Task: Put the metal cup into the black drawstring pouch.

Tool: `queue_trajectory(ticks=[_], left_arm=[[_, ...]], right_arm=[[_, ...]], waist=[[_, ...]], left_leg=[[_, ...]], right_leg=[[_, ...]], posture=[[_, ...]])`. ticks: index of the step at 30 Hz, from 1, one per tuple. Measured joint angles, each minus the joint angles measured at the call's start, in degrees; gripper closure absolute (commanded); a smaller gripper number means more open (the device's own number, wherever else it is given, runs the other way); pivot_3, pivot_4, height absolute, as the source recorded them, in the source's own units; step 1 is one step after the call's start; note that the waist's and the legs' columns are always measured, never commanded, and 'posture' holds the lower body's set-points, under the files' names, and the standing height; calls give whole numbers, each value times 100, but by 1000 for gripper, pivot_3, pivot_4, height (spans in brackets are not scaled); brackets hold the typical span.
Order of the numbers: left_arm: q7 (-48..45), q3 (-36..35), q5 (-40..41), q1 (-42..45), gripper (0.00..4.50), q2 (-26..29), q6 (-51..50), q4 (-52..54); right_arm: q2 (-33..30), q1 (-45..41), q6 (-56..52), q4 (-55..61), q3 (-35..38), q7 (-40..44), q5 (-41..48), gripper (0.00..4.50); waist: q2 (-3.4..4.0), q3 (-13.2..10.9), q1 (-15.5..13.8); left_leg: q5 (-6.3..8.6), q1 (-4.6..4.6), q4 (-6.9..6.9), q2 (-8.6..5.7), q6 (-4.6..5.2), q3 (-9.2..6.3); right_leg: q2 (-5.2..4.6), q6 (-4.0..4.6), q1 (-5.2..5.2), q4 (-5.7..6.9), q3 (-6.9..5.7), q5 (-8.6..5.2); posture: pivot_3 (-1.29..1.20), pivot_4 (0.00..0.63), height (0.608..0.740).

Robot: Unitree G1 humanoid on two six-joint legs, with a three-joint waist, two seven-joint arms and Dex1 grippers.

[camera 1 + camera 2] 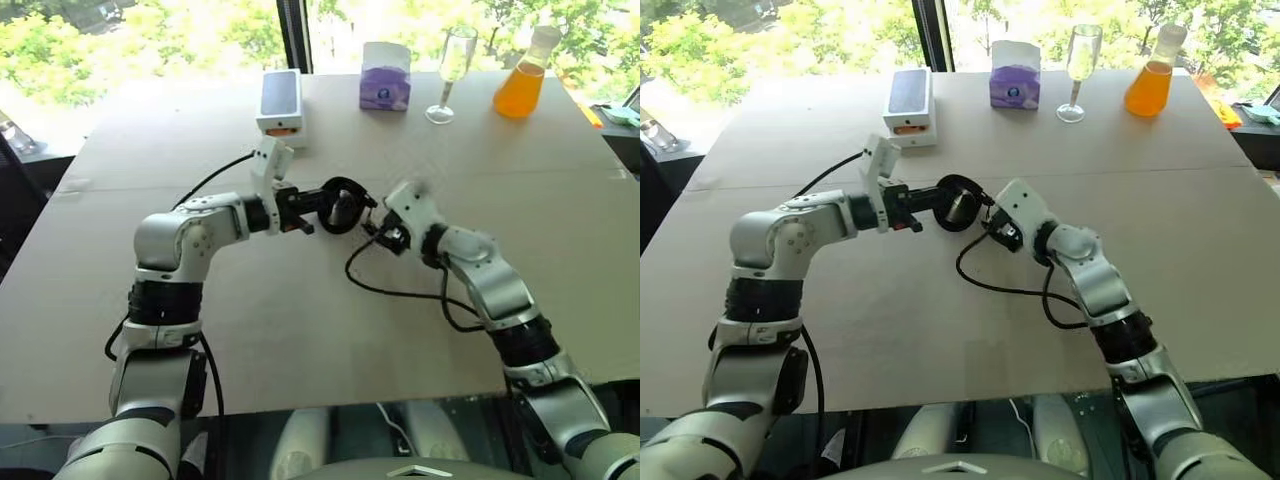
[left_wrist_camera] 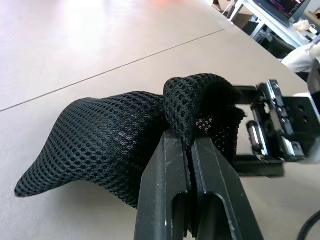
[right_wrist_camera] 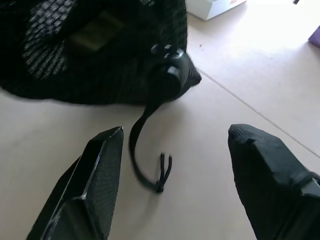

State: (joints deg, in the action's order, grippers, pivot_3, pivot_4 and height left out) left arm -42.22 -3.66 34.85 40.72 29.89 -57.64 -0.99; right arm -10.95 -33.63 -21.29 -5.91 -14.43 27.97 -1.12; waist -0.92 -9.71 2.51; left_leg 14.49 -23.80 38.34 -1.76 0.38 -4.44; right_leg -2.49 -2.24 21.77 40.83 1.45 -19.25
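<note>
The left arm reaches forward over the middle of the table (image 1: 300, 330), bent at the elbow, with its forearm going to the right. The left gripper (image 2: 189, 150) has its two fingers pressed together, and they pinch a fold of the black drawstring pouch (image 2: 110, 135) at its mouth. The pouch is of black mesh fabric; it hangs partly raised from the grip, and its far end lies on the table. In the head views the pouch (image 1: 338, 205) is between the two grippers, near the middle of the table.

The right arm comes from the near right side and points forward and to the left. The right gripper (image 3: 175, 175) has its fingers spread apart and holds nothing; it is just beside the pouch. The cord (image 3: 142, 160) with its stopper hangs from the pouch toward the table, between the spread fingers.

Inside the pouch mouth something shiny grey (image 1: 961, 208) shows; I cannot tell if it is the metal cup.

At the far edge stand a white phone box (image 1: 280, 100), a purple tissue pack (image 1: 385, 80), a wine glass (image 1: 450, 70) and a flask of orange liquid (image 1: 522, 80).
</note>
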Motion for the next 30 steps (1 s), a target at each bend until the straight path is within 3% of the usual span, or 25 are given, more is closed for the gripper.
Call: queue_trajectory(ticks=[2, 3, 5, 9, 17, 21, 24, 26, 27, 29, 30], left_arm=[[10, -52, 82, -51, 4500, 54, -113, 98], [24, -87, 114, -58, 4500, 86, -173, 109], [56, -179, 147, -67, 4500, 120, -235, 158], [135, -270, 256, -66, 4500, 127, -336, 206], [278, -483, 392, -89, 4500, 51, -376, 200], [270, -457, 412, -360, 4500, -2, -290, 335], [157, -415, 493, -558, 3704, -11, -210, 567], [8, -417, 667, -694, 3007, -16, -200, 867], [3, -424, 707, -703, 2419, -20, -197, 908], [-13, -478, 847, -697, 1863, -44, -195, 979], [-20, -479, 935, -650, 1863, -57, -204, 998]], right_arm=[[107, -33, 309, -323, 53, -134, -11, 1186], [148, -55, 441, -451, 116, -188, -10, 1706], [188, -98, 612, -595, 196, -229, -10, 2333], [222, -123, 732, -669, 198, -205, -30, 4344], [-91, -56, 768, -567, 355, -216, -66, 4433], [-423, -33, 481, 105, 608, -251, -56, 4433], [-639, -68, 121, 713, 816, -289, -48, 4500], [-915, -239, -243, 1125, 931, -319, -79, 4500], [-977, -292, -314, 1214, 947, -314, -86, 4500], [-1159, -523, -542, 1563, 993, -258, -92, 4500], [-1281, -636, -636, 1740, 982, -188, -109, 4500]], waist=[[0, 0, -10], [0, 0, -10], [0, 0, -4], [0, 0, -2], [0, 0, -10], [1, 0, 2], [1, 0, -2], [1, -1, -8], [1, -1, -14], [1, 0, -13], [1, 0, -15]], left_leg=[[0, -1, -1, 0, 0, -1], [0, -1, 0, -1, 0, 0], [0, -1, 0, -1, 0, 0], [0, 0, 0, 0, 0, -1], [0, 0, 1, 0, 0, 0], [0, -1, -1, 0, 0, 2], [0, -1, -2, 2, 0, 1], [0, -2, -1, 1, 0, 2], [0, -2, 0, 1, 0, 3], [0, 0, -1, 1, 0, 3], [0, -1, -1, 1, 0, 1]], right_leg=[[-1, 0, 0, -2, 1, 0], [-1, 0, 0, -3, 0, 0], [0, 0, 0, -2, 0, 0], [1, 0, 0, 1, 0, 0], [0, 0, 0, 1, 1, 0], [-1, 0, 3, 2, 6, 0], [0, 0, 3, 3, 11, 0], [-1, 0, 3, 2, 13, 0], [-1, 0, 3, 2, 13, 0], [0, 0, 2, 2, 13, 0], [0, 0, 2, 2, 11, 0]], posture=[[0, 150, 740], [0, 150, 740], [0, 150, 740], [0, 150, 740], [0, 150, 740], [0, 150, 740], [0, 150, 740], [0, 150, 740], [0, 150, 740], [0, 150, 740], [0, 150, 740]])
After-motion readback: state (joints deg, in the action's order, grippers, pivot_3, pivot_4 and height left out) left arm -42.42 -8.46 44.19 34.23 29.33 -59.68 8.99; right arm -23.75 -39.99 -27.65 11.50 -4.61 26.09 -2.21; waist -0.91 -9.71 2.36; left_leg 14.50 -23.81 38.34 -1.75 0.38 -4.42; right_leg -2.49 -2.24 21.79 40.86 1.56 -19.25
